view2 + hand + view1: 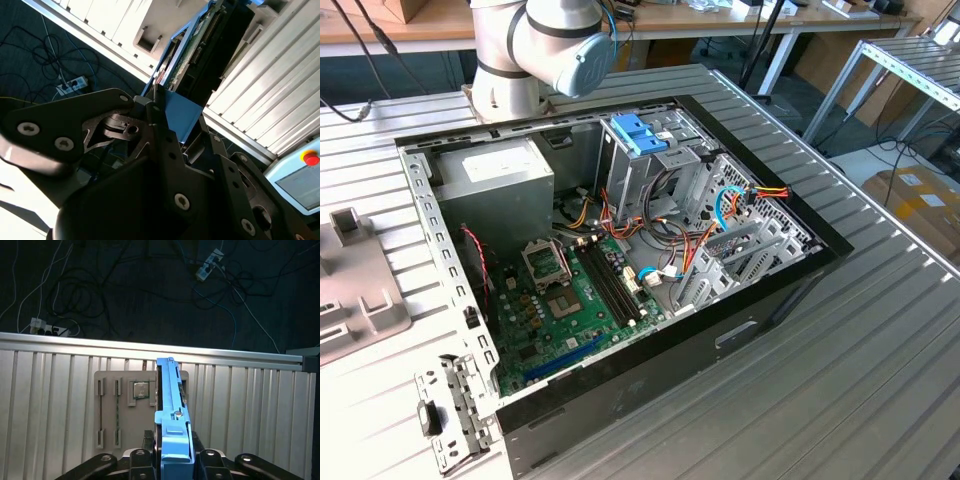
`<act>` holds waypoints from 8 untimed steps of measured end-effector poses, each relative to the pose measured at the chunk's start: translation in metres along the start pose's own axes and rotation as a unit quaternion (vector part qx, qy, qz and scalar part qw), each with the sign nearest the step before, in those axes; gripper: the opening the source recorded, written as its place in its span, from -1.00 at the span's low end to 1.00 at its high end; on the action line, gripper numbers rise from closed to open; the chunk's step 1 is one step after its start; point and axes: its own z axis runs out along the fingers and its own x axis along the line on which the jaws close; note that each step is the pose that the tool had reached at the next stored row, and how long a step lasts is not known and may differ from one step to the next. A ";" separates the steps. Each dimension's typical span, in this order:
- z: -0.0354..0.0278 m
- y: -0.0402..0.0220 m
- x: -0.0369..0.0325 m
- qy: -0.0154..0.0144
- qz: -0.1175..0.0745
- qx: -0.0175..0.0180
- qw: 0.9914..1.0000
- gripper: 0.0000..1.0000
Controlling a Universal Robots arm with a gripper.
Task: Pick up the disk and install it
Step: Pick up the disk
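In the first wrist view, the disk [172,415] is seen edge-on, a thin slab with bright blue rails and a blue tab end. My gripper [172,452] is shut on it, with a dark finger [146,440] pressed against each side. It hangs above the ribbed metal table, over a grey parts tray [107,405]. In the second wrist view, the disk's blue face [177,115] shows between the black fingers [155,115] of my gripper [172,132].
The open computer case [620,260] lies on the table, with its motherboard, a grey power supply [505,170] and a drive cage topped by a pale blue latch [638,132]. The arm's base [535,50] stands behind the case. The grey tray [350,290] lies at the exterior view's left.
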 end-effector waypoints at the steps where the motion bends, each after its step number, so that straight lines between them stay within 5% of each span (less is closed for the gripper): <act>1: -0.0005 0.0000 0.0000 0.000 0.000 0.000 1.000 -0.25; 8: -0.0100 0.0004 -0.0006 -0.001 0.000 0.000 1.000 -0.25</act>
